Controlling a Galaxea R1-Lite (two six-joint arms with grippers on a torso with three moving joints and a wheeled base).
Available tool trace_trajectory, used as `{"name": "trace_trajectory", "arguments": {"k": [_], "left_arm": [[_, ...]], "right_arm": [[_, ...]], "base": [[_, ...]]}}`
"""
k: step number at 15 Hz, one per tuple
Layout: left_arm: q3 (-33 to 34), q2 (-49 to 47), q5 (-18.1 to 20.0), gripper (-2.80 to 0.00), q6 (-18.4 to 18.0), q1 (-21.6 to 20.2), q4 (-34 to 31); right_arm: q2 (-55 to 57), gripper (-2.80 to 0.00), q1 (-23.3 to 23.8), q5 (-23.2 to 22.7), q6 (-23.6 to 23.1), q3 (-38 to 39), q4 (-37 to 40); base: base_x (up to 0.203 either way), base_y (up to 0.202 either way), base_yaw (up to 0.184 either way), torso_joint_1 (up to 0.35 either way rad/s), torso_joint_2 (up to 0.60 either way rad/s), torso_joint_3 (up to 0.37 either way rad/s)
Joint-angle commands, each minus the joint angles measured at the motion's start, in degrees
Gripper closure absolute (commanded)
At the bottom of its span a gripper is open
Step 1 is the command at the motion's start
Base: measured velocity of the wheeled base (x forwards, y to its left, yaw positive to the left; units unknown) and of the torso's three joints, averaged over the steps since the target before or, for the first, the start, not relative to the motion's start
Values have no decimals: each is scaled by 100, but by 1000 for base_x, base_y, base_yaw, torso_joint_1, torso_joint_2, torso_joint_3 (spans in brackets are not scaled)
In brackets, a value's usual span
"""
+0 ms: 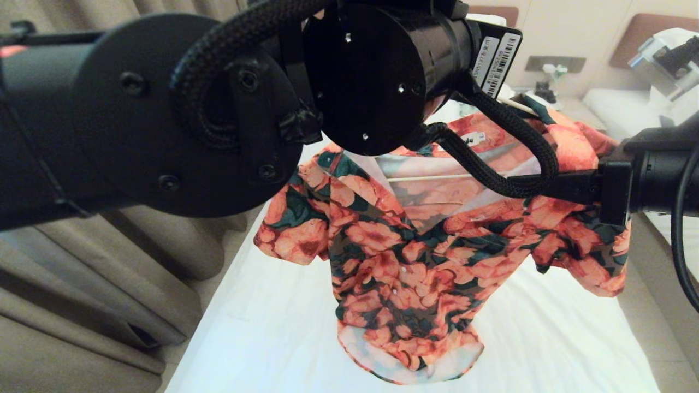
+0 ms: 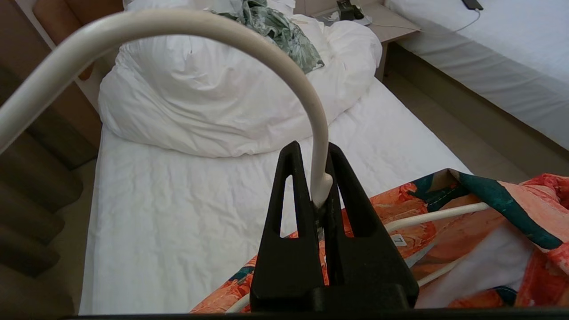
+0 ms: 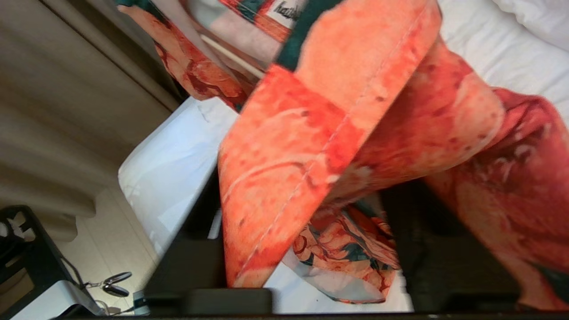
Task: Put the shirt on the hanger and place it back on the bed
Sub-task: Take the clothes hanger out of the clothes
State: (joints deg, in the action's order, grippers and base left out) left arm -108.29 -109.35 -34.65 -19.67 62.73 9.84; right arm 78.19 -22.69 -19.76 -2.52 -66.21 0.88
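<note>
**Shirt on hanger, held above bed**

While the left tool (image 2: pixel 316 195) stands pressed together on the hanger (image 2: pixel 318 146), pinching the wire just below the curved hook, the shirt (image 1: pixel 415 256) hangs from that hanger above the bed (image 1: pixel 262 327). In the left wrist view the hook arches up and away from the fingertips, and the hanger's shoulder wire runs off to one side beneath the open collar, where a small white label shows. The left arm fills the upper left of the head view, and the tool itself is hidden there behind the arm's black housing.

In the head view the shirt faces the camera, front open at the neck, both sleeves spread outward, and its hem droops toward the white sheet; whether the hem touches cannot be told. A stretch of hanger wire shows across the inside of the neck opening.

The right arm enters from the right edge of the head view at the shirt's shoulder on that side. The right tool (image 3: pixel 311 249) is at the shirt: its dark fingers (image 3: pixel 191 249) lie on either side of a fold of orange cloth, standing apart. They do not grip that fold yet.

A bunched white duvet (image 2: pixel 213 102) lies at the bed's head, well apart from the shirt, with a green leaf-patterned garment (image 2: pixel 275 31) on it.
</note>
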Motion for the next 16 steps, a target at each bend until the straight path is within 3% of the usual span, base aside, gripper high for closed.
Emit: {"name": "trace_trajectory", "arguments": {"k": [1, 5, 8, 10, 16], "left_arm": [[4, 1, -25, 0, -11, -7, 9], [70, 45, -25, 0, 74, -32, 6], [318, 128, -30, 0, 192, -117, -6], [528, 202, -25, 0, 257, -215, 9], [925, 585, -17, 0, 402, -367, 9]], "right_arm": [[65, 0, -43, 19, -2, -15, 0], [-92, 0, 76, 34, 238, -114, 3], [-198, 0, 646, 20, 419, -283, 43], [-214, 0, 1004, 3, 423, -354, 90], [120, 0, 1445, -18, 216, -374, 80]], "base": [[0, 0, 0, 0, 0, 0], [0, 0, 0, 0, 0, 0], [0, 0, 0, 0, 0, 0], [0, 0, 0, 0, 0, 0], [0, 0, 0, 0, 0, 0]]}}
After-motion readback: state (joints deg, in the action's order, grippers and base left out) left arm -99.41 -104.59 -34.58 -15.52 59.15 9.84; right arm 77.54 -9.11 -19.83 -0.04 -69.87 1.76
